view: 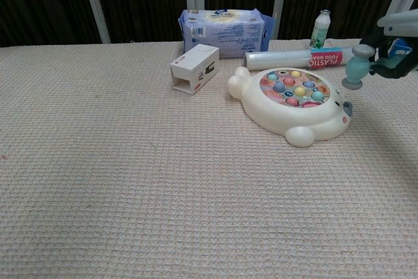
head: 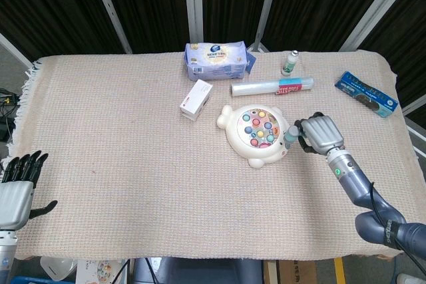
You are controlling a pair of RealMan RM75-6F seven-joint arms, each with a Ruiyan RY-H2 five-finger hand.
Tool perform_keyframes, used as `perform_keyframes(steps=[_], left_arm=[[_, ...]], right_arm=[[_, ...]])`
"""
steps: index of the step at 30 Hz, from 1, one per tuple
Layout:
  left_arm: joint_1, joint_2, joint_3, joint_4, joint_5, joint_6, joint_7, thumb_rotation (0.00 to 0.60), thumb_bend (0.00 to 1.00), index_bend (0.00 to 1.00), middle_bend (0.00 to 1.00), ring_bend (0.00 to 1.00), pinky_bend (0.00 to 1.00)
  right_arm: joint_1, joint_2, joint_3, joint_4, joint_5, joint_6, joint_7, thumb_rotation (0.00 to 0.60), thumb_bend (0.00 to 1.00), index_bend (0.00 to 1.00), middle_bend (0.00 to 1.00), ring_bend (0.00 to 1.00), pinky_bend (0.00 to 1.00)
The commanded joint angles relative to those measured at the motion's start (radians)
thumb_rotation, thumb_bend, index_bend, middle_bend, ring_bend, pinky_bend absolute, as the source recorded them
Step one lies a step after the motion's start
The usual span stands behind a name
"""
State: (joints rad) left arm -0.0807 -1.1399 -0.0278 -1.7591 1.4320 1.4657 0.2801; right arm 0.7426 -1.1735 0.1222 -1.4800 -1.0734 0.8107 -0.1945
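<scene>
Fingers of the right hand (head: 321,134) are curled tight around the handle of a small pale-blue toy mallet (head: 290,137), whose head sticks out just beyond the fingers on the side toward the cream bear-shaped toy (head: 255,134). In the chest view the same mallet (view: 357,66) hangs in the air off the toy's edge, raised above the cloth-covered bench (head: 120,164), and is not touching the toy (view: 290,105). The toy's round face, set with coloured pegs, lies near the fingers, just past the mallet head. Farther from the fingers, beyond the toy, a roll of plastic wrap (head: 272,87) lies on its side, with a small green-labelled bottle (head: 289,63) standing behind it. A blue flat packet (head: 366,94) rests near the bench corner on the far side of the right hand, well apart from the fingers. A small white and red box (head: 196,99) and a blue tissue pack (head: 217,58) lie past the toy, well away from the mallet.

The left hand (head: 16,191) sits at the opposite bench edge, its dark fingers (head: 23,166) straight and apart, holding nothing and well apart from every item.
</scene>
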Motion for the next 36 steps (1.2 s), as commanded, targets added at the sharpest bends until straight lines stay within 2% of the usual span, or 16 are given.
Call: perform_keyframes(steps=[1, 9, 19, 26, 34, 36], left_arm=[[0.002, 0.0, 0.002, -0.002, 0.001, 0.002, 0.002, 0.6, 0.13, 0.0, 0.0, 0.0, 0.0], [0.007, 0.007, 0.005, -0.025, 0.014, 0.016, 0.023, 0.6, 0.13, 0.0, 0.0, 0.0, 0.0], [0.015, 0.014, 0.009, -0.044, 0.014, 0.025, 0.042, 0.6, 0.13, 0.0, 0.0, 0.0, 0.0], [0.013, 0.012, 0.008, -0.05, 0.017, 0.025, 0.051, 0.6, 0.13, 0.0, 0.0, 0.0, 0.0], [0.013, 0.011, 0.007, -0.049, 0.015, 0.024, 0.05, 0.6, 0.13, 0.0, 0.0, 0.0, 0.0], [0.013, 0.01, 0.007, -0.046, 0.015, 0.024, 0.049, 0.6, 0.13, 0.0, 0.0, 0.0, 0.0]], right_arm=[[-0.046, -0.028, -0.032, 0.053, -0.047, 0.017, 0.068, 0.6, 0.73, 0.9, 0.77, 0.51, 0.24], [-0.092, -0.152, -0.056, 0.252, -0.12, 0.01, 0.228, 0.6, 0.73, 0.81, 0.74, 0.45, 0.22], [-0.12, -0.241, -0.065, 0.442, -0.174, -0.016, 0.385, 0.6, 0.73, 0.64, 0.61, 0.34, 0.15], [-0.134, -0.255, -0.069, 0.492, -0.205, -0.025, 0.447, 0.6, 0.73, 0.51, 0.5, 0.24, 0.11], [-0.145, -0.255, -0.066, 0.5, -0.222, -0.025, 0.47, 0.6, 0.73, 0.42, 0.46, 0.19, 0.08], [-0.147, -0.255, -0.065, 0.501, -0.222, -0.03, 0.472, 0.6, 0.69, 0.41, 0.45, 0.18, 0.07]])
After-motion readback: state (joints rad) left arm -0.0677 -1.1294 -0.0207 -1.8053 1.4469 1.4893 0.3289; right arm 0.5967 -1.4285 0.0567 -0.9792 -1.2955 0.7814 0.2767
